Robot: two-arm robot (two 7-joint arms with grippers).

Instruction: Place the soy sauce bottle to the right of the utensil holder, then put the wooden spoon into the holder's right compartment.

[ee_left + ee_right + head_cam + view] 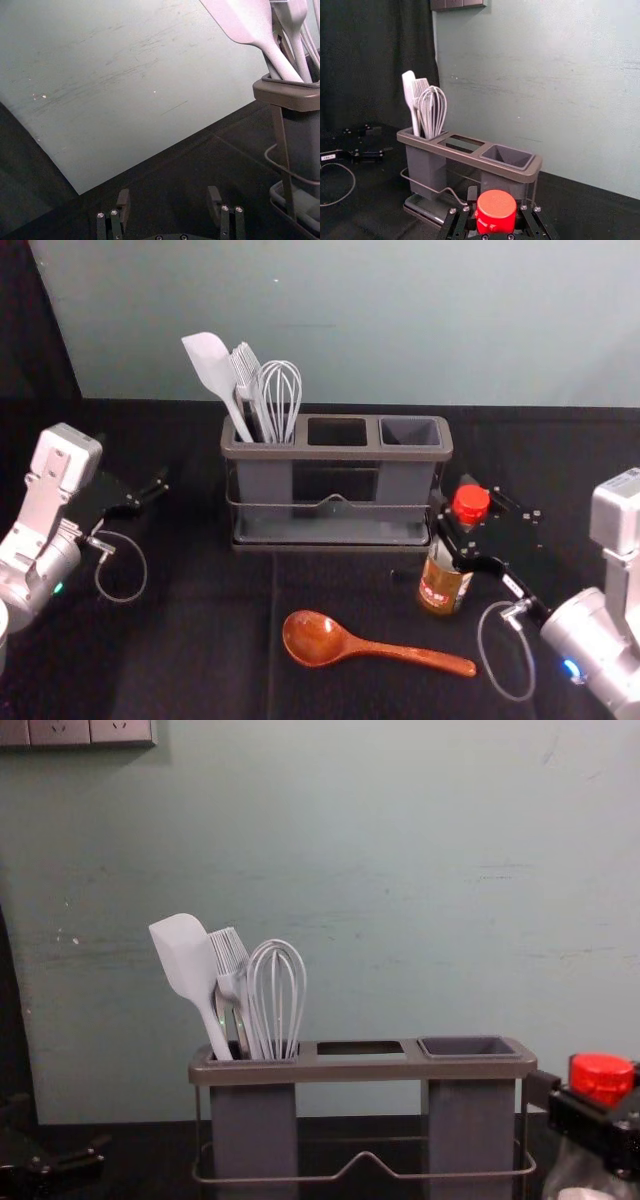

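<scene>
My right gripper [454,494] is at the holder's right front corner, shut on the soy sauce bottle [441,585] just below its red cap. The right wrist view shows the cap [496,209] between the fingers of the right gripper [496,198]. Whether the bottle's base touches the table I cannot tell. The utensil holder [337,452] stands upright; its right compartment [410,431] holds nothing. In front of it the wooden spoon [318,638] lies flat, bowl to the left, handle to the right. My left gripper [150,494] is parked left of the holder; the left gripper [169,200] is open there.
A white spatula [211,366], a fork-like utensil and a whisk [281,390] stand in the holder's left compartment. Behind the black-covered table [190,640] rises a pale wall. The right arm's looped cable hangs near the tip of the spoon's handle.
</scene>
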